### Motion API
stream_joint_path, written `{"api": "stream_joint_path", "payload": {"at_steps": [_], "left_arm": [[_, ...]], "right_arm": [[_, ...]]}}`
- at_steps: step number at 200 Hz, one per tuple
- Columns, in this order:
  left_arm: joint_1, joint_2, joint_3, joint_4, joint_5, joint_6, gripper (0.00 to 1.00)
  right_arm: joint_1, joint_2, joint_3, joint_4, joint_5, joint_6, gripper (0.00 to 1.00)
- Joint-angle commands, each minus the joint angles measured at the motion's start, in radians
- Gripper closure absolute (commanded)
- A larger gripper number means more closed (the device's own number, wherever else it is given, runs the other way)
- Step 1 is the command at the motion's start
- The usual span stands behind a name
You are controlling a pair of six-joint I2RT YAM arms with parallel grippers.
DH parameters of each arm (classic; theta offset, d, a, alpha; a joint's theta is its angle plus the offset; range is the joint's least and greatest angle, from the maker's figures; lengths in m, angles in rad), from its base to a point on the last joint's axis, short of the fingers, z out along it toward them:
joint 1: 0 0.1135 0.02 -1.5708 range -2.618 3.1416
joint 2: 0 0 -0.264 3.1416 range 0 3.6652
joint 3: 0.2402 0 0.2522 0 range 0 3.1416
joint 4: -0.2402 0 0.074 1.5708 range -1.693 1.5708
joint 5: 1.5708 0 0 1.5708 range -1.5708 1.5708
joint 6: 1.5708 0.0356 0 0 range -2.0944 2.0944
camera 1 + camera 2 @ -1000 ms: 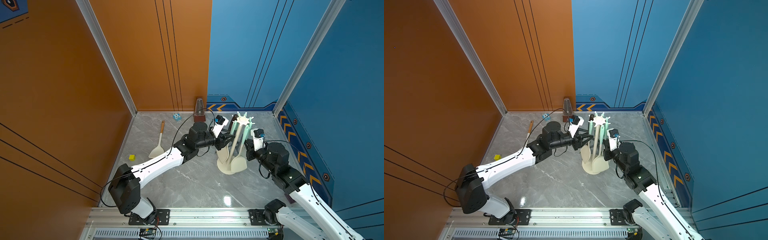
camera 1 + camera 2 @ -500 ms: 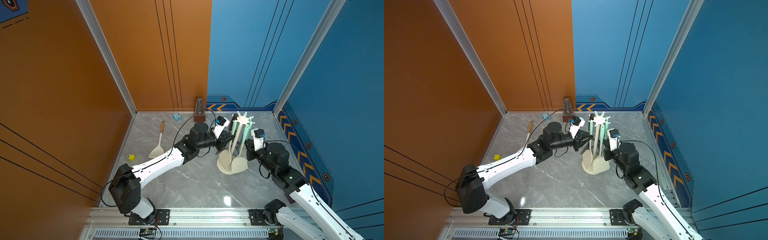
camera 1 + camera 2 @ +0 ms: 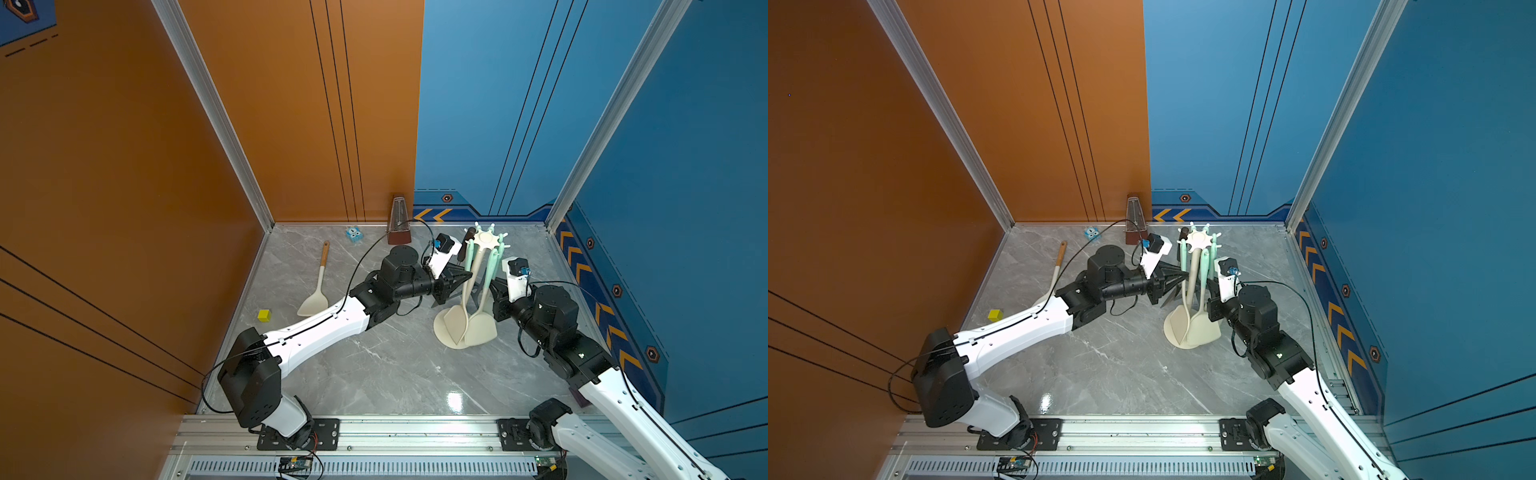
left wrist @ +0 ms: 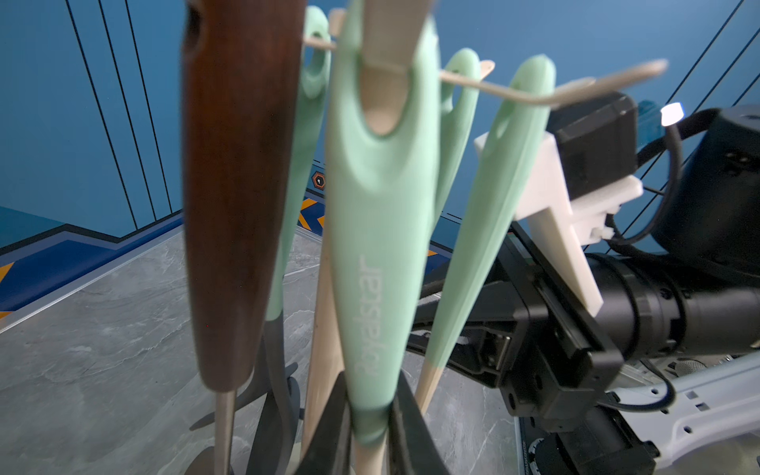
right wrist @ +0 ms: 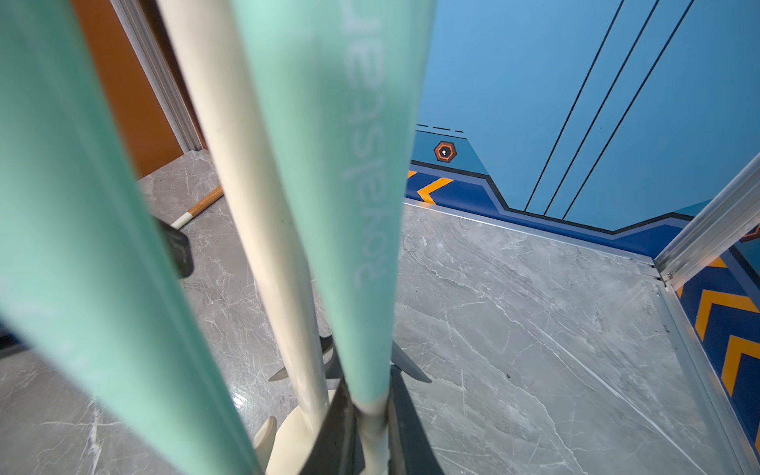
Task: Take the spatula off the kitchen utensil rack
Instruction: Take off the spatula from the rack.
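**Grey marble floor, both grippers closed at the rack**

Grey marble is the floor [image 3: 374,374], with orange and blue walls around it. Two white and black arms reach from the near rail to the rack [image 3: 484,240]. The rack stands upright toward the far right part of the floor, its round base flat on the marble.

The spatula [image 3: 469,259] hangs from the star crown on the side of the left arm, with its cream head low, in front of the base. The left gripper [image 3: 468,275] is closed on it. In the left wrist view its dark fingers [image 4: 329,423] press both sides of the lower end of the mint handle.

The right gripper [image 5: 370,411] is clamped on a second utensil [image 3: 493,266], just under its mint handle. This one hangs on the side of the right arm.

A dark wooden handle [image 4: 238,185] hangs on the far side of the crown.

A turner [image 3: 316,291] with a pale wooden handle lies flat on the floor, well apart from the rack. A brown metronome [image 3: 399,226] stands at the back wall, with a small blue cube [image 3: 354,235] near it. A yellow cube [image 3: 263,315] lies near the orange wall.
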State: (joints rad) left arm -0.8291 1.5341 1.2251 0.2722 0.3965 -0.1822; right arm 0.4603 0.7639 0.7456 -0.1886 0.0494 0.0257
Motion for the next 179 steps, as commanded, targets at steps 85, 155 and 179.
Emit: {"api": "stream_joint_path", "payload": {"at_steps": [85, 155, 179], "left_arm": [[-0.002, -0.078, -0.023, 0.005, -0.134, 0.062, 1.0], [-0.005, -0.125, -0.064, 0.006, -0.196, 0.088, 1.0], [-0.004, -0.142, -0.076, 0.005, -0.213, 0.098, 1.0]], "right_arm": [[0.001, 0.006, -0.028, -0.078, 0.029, 0.025, 0.86], [0.001, 0.005, -0.028, -0.081, 0.031, 0.029, 0.85], [0.001, 0.008, -0.028, -0.081, 0.028, 0.031, 0.85]]}}
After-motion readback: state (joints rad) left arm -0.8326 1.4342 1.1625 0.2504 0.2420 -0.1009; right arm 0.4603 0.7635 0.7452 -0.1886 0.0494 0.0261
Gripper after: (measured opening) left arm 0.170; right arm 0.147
